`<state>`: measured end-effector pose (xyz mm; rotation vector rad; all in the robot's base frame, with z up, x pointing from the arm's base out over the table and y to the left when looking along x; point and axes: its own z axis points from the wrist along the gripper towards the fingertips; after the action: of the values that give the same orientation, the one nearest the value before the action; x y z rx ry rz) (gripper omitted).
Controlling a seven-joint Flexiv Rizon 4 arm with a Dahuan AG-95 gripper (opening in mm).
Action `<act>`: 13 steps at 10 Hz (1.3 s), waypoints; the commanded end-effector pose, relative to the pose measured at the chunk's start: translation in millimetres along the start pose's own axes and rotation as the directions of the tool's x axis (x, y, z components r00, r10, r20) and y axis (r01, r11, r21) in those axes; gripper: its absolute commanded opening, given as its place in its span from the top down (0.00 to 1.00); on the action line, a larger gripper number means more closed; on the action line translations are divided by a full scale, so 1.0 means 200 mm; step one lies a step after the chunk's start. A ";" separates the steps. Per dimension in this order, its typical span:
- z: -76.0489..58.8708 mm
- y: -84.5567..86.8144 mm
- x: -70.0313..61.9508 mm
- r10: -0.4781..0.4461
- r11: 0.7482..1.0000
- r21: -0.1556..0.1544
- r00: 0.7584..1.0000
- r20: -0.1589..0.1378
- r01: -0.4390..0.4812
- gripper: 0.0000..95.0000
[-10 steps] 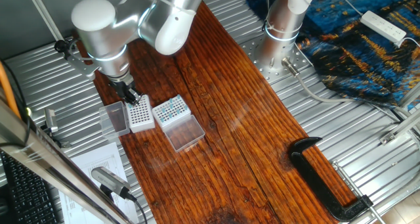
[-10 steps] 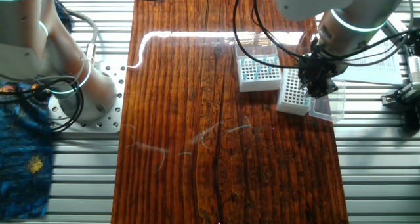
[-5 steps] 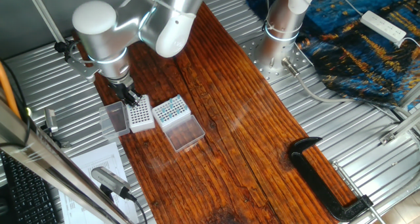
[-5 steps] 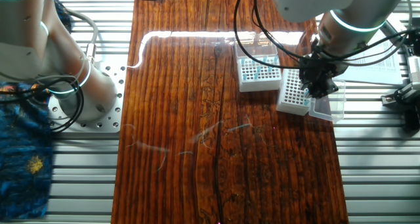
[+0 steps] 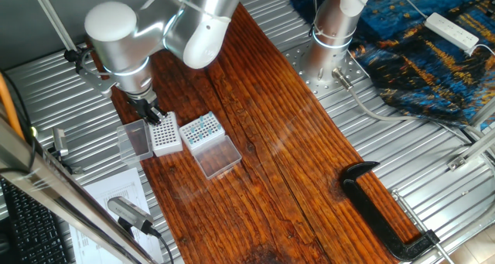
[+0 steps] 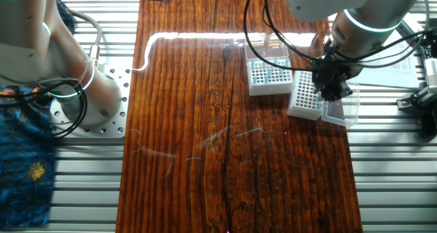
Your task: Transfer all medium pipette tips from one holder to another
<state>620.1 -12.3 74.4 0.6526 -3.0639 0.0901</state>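
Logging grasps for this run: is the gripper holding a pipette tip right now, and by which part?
Cannot tell. The gripper is down at the edge of the white-sided rack, but its fingertips are too small and dark to show any tip between them.

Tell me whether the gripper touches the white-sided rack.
Cannot tell. In both fixed views the gripper overlaps the white-sided rack; neither shows contact or gap plainly.

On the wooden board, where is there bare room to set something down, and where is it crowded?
Free: the long stretch of board between the clear-sided rack and the black clamp. Crowded: the far end, where the white-sided rack, both open lids and the hand sit close together.
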 end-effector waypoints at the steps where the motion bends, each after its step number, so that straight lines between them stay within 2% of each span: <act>1: 0.00 0.00 0.00 0.001 1.000 0.000 1.000 -0.002 -0.001 1.00; 4: -0.04 0.00 0.00 0.006 1.000 -0.005 1.000 -0.012 -0.006 1.00; 8: -0.23 0.02 0.02 -0.010 1.000 -0.016 0.999 -0.045 0.010 1.00; 10: -0.30 0.04 0.03 -0.023 1.000 -0.008 0.998 -0.057 0.022 1.00; 11: -0.36 0.06 0.04 -0.014 1.000 -0.006 0.998 -0.065 0.013 1.00; 13: -0.43 0.09 0.09 0.006 1.000 -0.013 0.997 -0.072 -0.007 1.00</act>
<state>596.2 1.8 159.3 0.6215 -2.9911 0.0939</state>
